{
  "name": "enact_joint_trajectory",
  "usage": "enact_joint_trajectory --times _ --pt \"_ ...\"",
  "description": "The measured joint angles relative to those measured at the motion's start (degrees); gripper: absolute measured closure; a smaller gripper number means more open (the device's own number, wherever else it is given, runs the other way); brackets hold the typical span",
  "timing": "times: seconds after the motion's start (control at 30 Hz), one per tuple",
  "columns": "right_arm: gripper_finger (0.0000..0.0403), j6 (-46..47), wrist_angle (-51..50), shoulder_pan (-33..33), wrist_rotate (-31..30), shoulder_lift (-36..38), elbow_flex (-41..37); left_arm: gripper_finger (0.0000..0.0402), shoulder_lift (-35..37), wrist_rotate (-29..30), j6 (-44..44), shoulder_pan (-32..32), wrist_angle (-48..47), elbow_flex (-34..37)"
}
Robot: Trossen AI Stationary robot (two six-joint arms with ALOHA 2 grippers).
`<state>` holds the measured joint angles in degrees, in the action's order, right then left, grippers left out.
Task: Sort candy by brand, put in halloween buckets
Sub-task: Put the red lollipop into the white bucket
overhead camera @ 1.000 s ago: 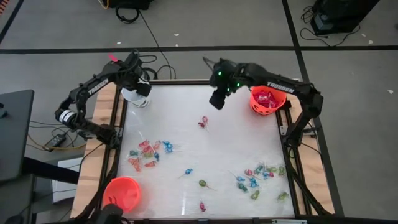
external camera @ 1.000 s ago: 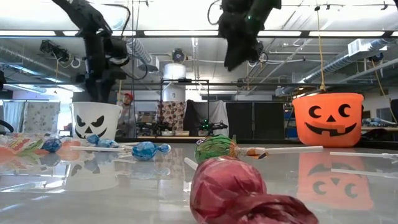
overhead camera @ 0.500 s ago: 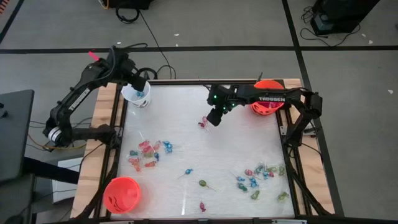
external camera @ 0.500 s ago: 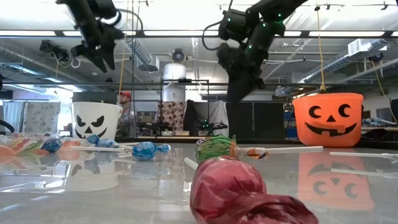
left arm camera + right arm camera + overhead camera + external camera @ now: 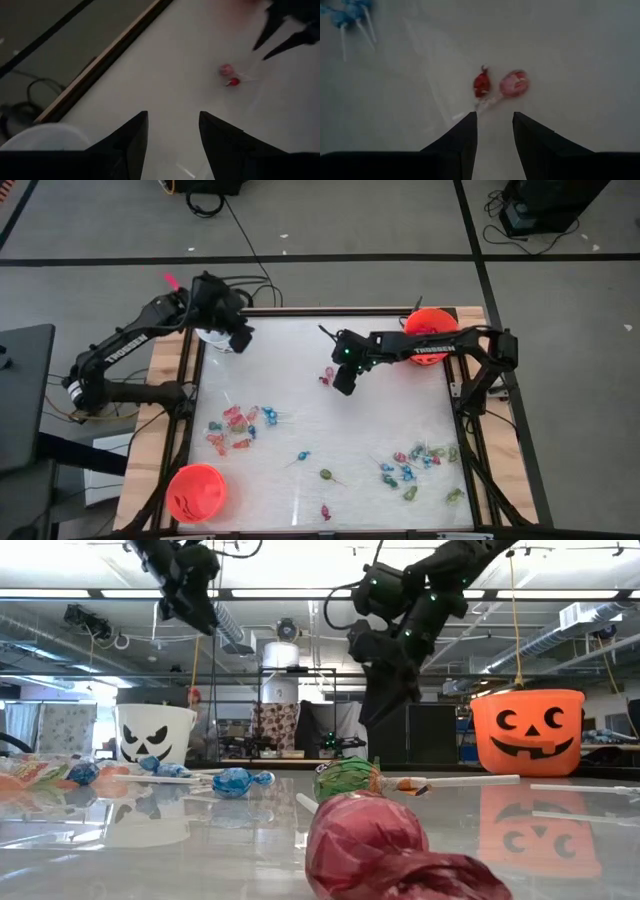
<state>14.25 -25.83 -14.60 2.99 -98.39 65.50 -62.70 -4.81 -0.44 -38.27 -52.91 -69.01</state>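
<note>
High view: candy (image 5: 240,428) strewn at 8 and 5 o'clock, mostly unsorted; halloween buckets (image 5: 197,491) at 11, 1, 7. Right wrist view: right gripper (image 5: 493,131) unclenched, empty, over red pair (image 5: 501,84). Left wrist view: left gripper (image 5: 172,131) released beside white bucket (image 5: 47,137).
</note>
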Motion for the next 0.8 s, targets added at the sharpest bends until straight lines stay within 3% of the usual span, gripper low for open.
enact_joint_trajectory --times 0.37,0.8 --pt "0.0266 8.5 16.9 0.3 0.0 0.0 -10.4 0.0218 -1.1 3.5 -4.8 6.9 2.7 0.0" --pt "0.0266 16.2 22.0 -1.0 6.9 -9.0 -9.0 0.0218 -5.1 4.9 -7.4 12.0 2.9 0.0"
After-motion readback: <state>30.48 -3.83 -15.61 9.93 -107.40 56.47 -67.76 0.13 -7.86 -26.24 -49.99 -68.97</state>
